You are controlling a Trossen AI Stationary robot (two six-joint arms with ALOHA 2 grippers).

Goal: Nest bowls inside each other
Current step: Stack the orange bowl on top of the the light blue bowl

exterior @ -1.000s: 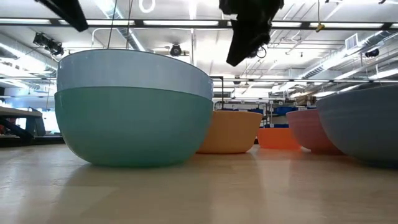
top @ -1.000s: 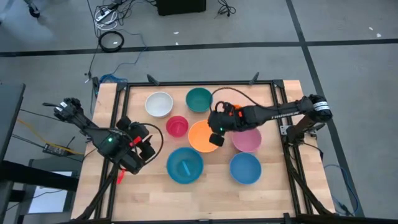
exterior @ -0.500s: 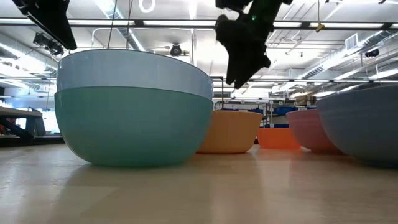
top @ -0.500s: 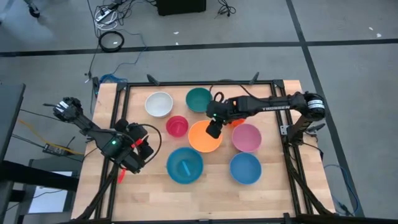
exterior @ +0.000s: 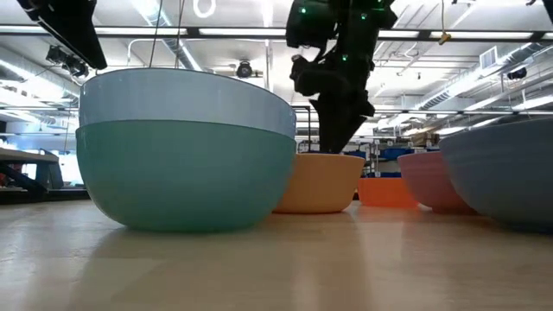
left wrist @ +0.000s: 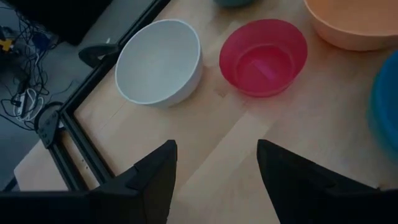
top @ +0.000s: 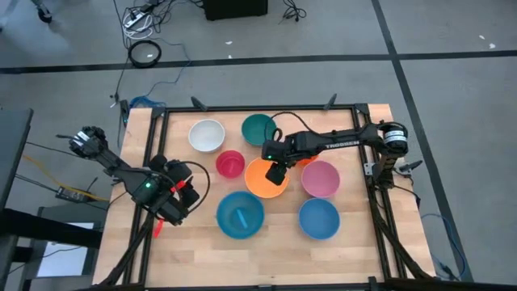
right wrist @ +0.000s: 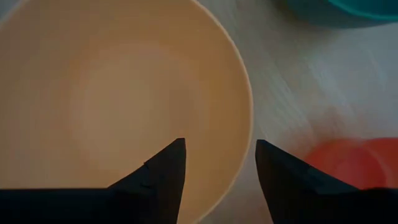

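The orange-yellow bowl (top: 260, 179) stands upright mid-table. My right gripper (top: 275, 175) hangs open over its right side, fingers pointing down. In the right wrist view the gripper (right wrist: 217, 171) has one finger over the bowl's inside and one outside the bowl's rim (right wrist: 247, 118). Around it stand the white bowl (top: 206, 135), teal bowl (top: 257, 128), small red bowl (top: 229, 163), pink bowl (top: 321, 179), a blue bowl (top: 318, 218) and a small orange-red bowl (top: 304, 160). A blue bowl sits nested in a teal one (top: 240, 215). My left gripper (top: 179, 199) waits open at the table's left. My right gripper stands astride the orange-yellow bowl's rim (exterior: 333, 155), coming from above with its fingers pointing down. In the low view its fingertips (exterior: 333, 145) reach down to rim height. Whether they touch the rim I cannot tell.
A black frame rail (top: 258, 108) runs around the wooden table. The small orange-red bowl (right wrist: 348, 165) lies close beside my right gripper, between the orange-yellow and pink bowls. Bare wood (top: 202, 250) shows along the near edge.
My right gripper has come down from well above the bowls to the orange-yellow bowl's rim, tipping more steeply downward. My left gripper has sunk a little and then kept still. The bowls have not moved.
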